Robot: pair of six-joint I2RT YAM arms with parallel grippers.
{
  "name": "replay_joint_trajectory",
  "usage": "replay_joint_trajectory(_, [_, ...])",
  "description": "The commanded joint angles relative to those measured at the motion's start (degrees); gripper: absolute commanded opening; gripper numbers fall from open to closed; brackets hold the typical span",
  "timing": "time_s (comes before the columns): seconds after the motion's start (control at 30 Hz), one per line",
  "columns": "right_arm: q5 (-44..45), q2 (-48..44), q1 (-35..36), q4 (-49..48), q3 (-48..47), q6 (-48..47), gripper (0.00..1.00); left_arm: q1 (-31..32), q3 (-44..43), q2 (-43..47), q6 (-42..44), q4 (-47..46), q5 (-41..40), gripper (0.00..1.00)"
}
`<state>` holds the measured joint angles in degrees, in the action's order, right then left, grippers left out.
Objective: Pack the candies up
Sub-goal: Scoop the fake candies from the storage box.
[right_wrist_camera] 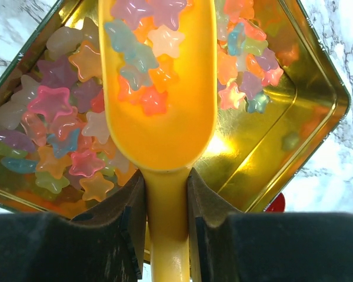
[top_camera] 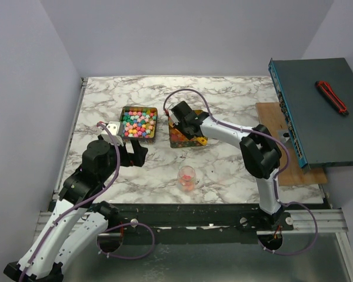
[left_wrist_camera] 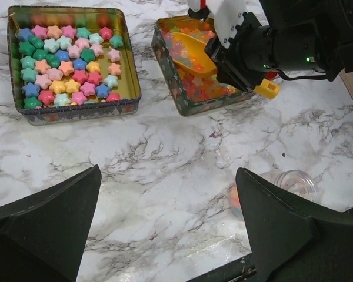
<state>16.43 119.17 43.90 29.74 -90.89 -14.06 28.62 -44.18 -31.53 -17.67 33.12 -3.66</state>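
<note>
White-walled bay, marble-print table point(top_camera: 235, 94): R gripper point(right_wrist_camera: 166, 200) pinches the handle of a smooth yellow plastic scoop point(right_wrist_camera: 165, 129), bowl low in a gilt-lined tin point(right_wrist_camera: 317, 88) w/ a few glossy, translucent star candies point(right_wrist_camera: 142, 88) aboard. Scooping step, apparently; next needs a level lift & carry, prob. to the clear jar point(top_camera: 187, 176). L gripper point(left_wrist_camera: 167, 176) hangs spread wide, empty, near matte pastel stars point(left_wrist_camera: 65, 70) in a second tin point(left_wrist_camera: 135, 88).

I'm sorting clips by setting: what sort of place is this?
Probably a robot test cell: plain walls enclose a marble-patterned table, with the left arm and right arm bolted at its near edge.
</note>
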Motion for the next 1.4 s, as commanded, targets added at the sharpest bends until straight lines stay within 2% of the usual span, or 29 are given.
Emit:
replay_joint_trajectory(0.0, [-7.34,-1.49,-0.93,-6.44,4.35,6.13,0.01,0.21,0.59,-0.58,0.75,-0.19,-1.54,0.99])
replay_joint_trajectory(0.37, [-8.0,-7.75,-3.28,-17.87,13.14,9.32,0.01,0.21,0.59,-2.2,0.97,-0.18,-2.57,0.99])
replay_joint_trajectory(1.1, [-8.86,-21.12,-4.35,-26.68,28.0,6.52,0.01,0.12,0.55,-5.31,1.5,-0.17,-5.6,0.99])
replay_joint_trajectory(1.37, [-11.14,-29.56,-4.35,-25.58,32.39,7.06,0.01,0.12,0.72,-5.38,1.5,-0.24,-5.74,0.99])
